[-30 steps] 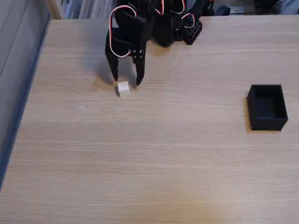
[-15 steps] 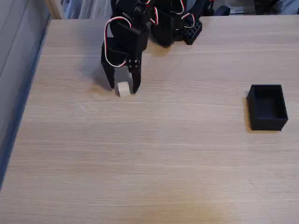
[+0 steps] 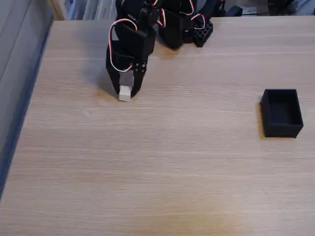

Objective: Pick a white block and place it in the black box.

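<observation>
Pale wood-grain table (image 3: 147, 167) fills the fixed view, with a grey strip down its left edge and clutter along the far side behind the black arm (image 3: 162, 19). Toward the far left of the table, the gripper (image 3: 125, 93) reaches down with its jaws drawn in narrow against the white block (image 3: 125, 92), one finger on each side; it looks clamped on the block, though whether the cube is lifted off the wood or resting on it cannot be told from this angle. Well apart to the right sits the black box (image 3: 281, 112), open top facing up, nothing visible inside. Judged by its look, the block should be very light and stiff, a plain matte cube that will not crush or bend, and its dull faces ought to give the fingers fair friction. Being narrower than the gripper, it is best held across two opposite flat faces near their middle, as appears to be the case now; a hold on a corner or edge would likely let it twist or pop out. As a cube it has no long axis to speak of, and its faces look roughly square to the table edges. The box runs slightly longer from the near side to the far side than across.
</observation>
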Available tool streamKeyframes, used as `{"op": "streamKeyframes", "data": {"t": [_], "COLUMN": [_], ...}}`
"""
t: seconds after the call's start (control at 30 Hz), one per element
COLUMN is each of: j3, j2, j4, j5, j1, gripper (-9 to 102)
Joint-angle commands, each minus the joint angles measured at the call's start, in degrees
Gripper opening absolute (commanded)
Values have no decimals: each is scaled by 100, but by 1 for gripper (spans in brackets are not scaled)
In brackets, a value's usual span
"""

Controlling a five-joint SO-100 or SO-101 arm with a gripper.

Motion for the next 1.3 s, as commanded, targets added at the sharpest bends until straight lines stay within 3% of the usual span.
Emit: {"op": "streamKeyframes", "data": {"t": [0.0,0.23,0.57,0.8,1.1,1.27], "j3": [-202,-220,-387,-694,-1310,-1775], "j2": [141,1195,2654,2505,1688,1090], "j4": [290,1178,1995,1556,316,220], "j5": [-62,132,1591,1942,2048,2268], "j1": [-35,-686,-3384,-4755,-6082,-6741], "gripper": [0,0,0,0,0,0]}}
